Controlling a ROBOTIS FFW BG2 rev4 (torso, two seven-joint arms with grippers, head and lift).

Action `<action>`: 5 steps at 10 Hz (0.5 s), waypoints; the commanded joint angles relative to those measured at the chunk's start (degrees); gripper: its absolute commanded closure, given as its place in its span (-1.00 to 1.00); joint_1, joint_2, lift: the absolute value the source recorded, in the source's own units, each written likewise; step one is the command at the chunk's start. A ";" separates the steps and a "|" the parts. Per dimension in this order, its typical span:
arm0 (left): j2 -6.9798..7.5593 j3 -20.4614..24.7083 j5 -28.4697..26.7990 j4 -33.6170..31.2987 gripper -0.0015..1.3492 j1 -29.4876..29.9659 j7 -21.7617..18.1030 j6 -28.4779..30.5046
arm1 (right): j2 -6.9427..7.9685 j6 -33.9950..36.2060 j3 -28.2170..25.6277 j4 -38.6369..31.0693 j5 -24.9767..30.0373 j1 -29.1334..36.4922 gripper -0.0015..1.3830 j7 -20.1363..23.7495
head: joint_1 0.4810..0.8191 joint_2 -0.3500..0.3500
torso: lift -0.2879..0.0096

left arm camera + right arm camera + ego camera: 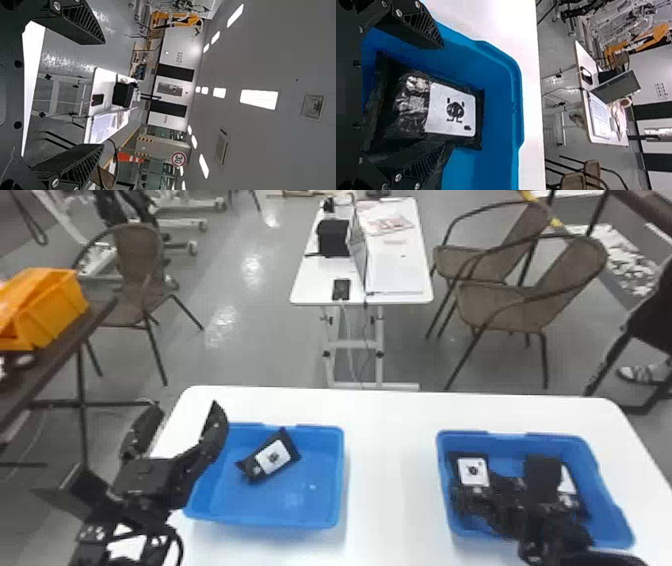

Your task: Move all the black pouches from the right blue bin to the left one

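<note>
Pouch [451,111], glossy and crinkled, lies between spread right jaws [502,479], seemingly loose; left jaws [183,422] also spread.

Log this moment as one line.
right gripper: open at black pouch, right bin | left gripper: open, near left bin | left bin: one pouch

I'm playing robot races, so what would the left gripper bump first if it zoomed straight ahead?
Nothing close by: the way past the left gripper's open fingers looks free. Far off, the white table with the laptop might come first, but its height is hard to judge.
</note>
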 commanded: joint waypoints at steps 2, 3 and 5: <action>-0.15 -0.07 0.37 0.00 -0.85 0.01 -0.01 0.26 | 0.16 4.12 0.74 -0.87 0.43 -0.74 -0.49 0.04 | 0.27 0.30 | 0.93; -0.15 -0.07 0.72 0.00 -0.85 0.01 0.17 0.08 | -0.02 6.58 0.74 -1.05 0.69 -0.83 -0.24 -0.31 | 0.27 0.31 | 0.93; -0.15 -0.07 0.81 0.09 -0.85 0.01 0.17 -0.09 | -0.19 9.04 0.65 -0.87 0.87 -1.18 0.46 -0.75 | 0.27 0.31 | 0.93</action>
